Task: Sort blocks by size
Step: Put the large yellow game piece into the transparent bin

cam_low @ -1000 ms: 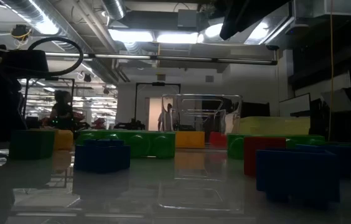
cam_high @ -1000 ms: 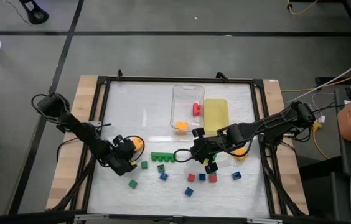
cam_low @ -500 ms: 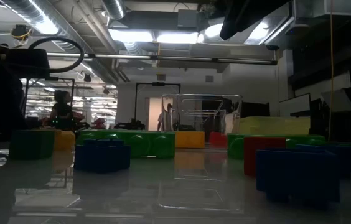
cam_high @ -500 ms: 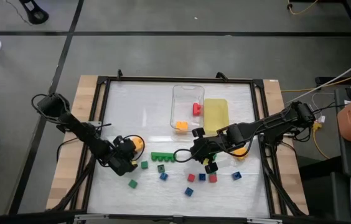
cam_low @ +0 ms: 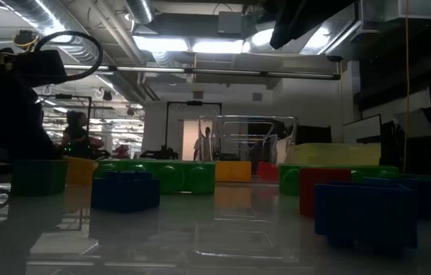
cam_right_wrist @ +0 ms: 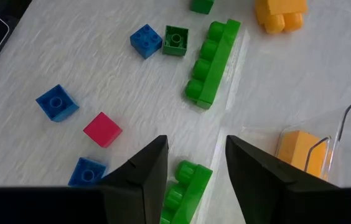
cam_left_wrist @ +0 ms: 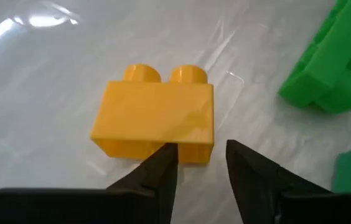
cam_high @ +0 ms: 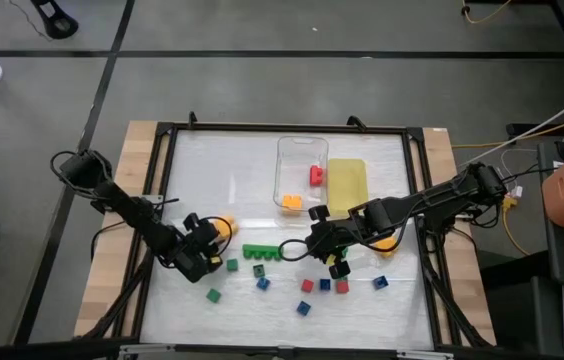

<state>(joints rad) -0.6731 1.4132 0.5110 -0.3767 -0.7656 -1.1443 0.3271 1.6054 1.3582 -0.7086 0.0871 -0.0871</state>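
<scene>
The high view looks straight down on the whole worktop (cam_high: 292,160) and both arms. The low view sits at worktop height among the blocks, facing level across them toward the clear tray (cam_low: 247,145) and the room behind. The left wrist view looks forward past the left hand (cam_left_wrist: 201,163), very close to an orange two-stud brick (cam_left_wrist: 154,122) lying just ahead of its fingertips. The right wrist view looks from higher up past the right hand (cam_right_wrist: 195,163), taking in scattered blocks ahead of it. Both wrist views share that orange brick (cam_right_wrist: 279,14) and the long green bar (cam_right_wrist: 211,62) beside it; the high view shows them too.
</scene>
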